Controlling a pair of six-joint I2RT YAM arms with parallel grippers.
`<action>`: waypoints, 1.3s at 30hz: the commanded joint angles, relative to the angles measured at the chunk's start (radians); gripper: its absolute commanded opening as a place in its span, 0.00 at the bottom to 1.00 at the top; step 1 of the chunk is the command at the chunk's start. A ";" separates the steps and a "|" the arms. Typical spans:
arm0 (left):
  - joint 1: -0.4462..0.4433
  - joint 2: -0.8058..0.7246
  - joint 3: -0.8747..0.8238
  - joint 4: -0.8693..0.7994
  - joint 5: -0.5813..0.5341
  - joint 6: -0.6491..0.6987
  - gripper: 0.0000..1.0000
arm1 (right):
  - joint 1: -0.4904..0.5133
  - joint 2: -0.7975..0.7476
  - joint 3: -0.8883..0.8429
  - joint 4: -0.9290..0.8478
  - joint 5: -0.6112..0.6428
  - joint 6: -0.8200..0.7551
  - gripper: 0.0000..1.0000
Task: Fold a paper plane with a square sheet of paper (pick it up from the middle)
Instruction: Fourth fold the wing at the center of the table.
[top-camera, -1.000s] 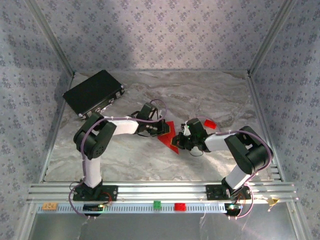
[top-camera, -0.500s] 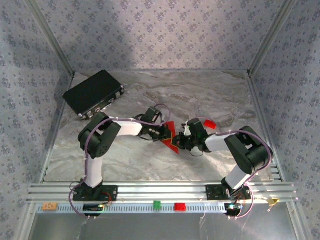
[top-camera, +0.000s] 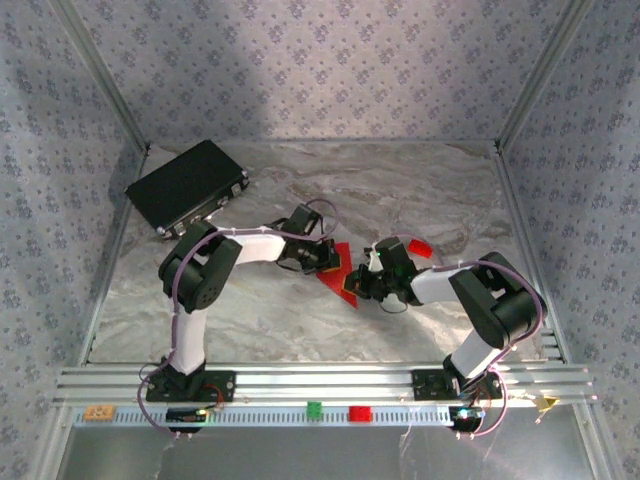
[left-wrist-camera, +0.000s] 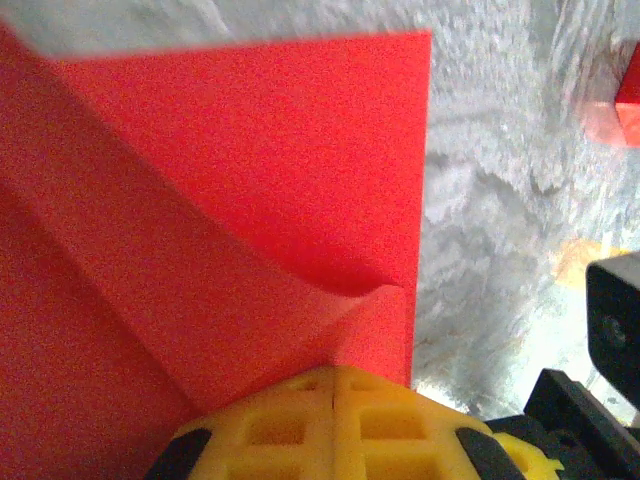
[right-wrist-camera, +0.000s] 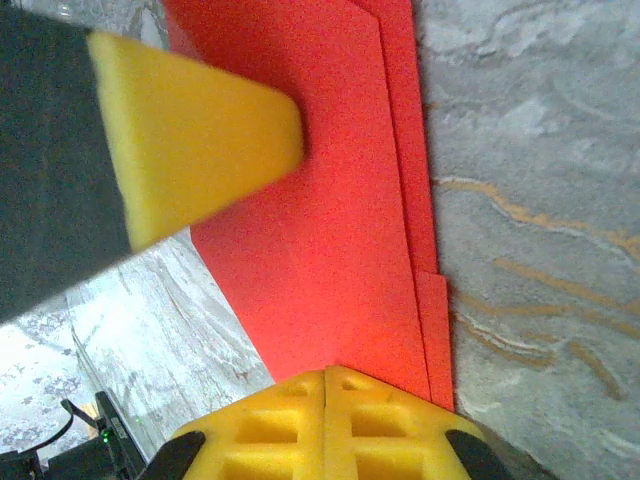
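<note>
Item: sheet of paper (top-camera: 338, 274), bright red, partly folded, lying flat near the middle of the table (top-camera: 400, 190), between the two arms. Left arm: standing up from the near edge, bending at the elbow and reaching rightward with its forearm low; left gripper (top-camera: 324, 262) is pointing down at the paper's left part. The left wrist view is showing its yellow fingers (left-wrist-camera: 300, 425) pressed together, tips meeting a raised fold lip of the red sheet (left-wrist-camera: 250, 180). Right arm: rising from the near edge, folding over and reaching leftward; right gripper (top-camera: 358, 287) is resting at the paper's right edge, its pads (right-wrist-camera: 290, 430) closed together on the layered red edge (right-wrist-camera: 320, 230). The right pair is pinching the paper; whether the left pair is too cannot be told. Also on the surface: black box (top-camera: 188, 185) at the far left corner; small red block (top-camera: 420, 247) just beyond the right wrist.
</note>
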 joint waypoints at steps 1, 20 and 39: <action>0.041 0.032 0.034 -0.040 -0.068 0.024 0.03 | -0.011 0.031 -0.050 -0.139 0.035 -0.028 0.00; 0.155 0.081 0.142 -0.145 -0.108 0.082 0.03 | -0.029 0.048 -0.047 -0.167 -0.031 -0.107 0.00; 0.145 -0.143 0.020 -0.053 -0.107 0.067 0.08 | -0.051 0.051 -0.017 -0.207 -0.064 -0.152 0.00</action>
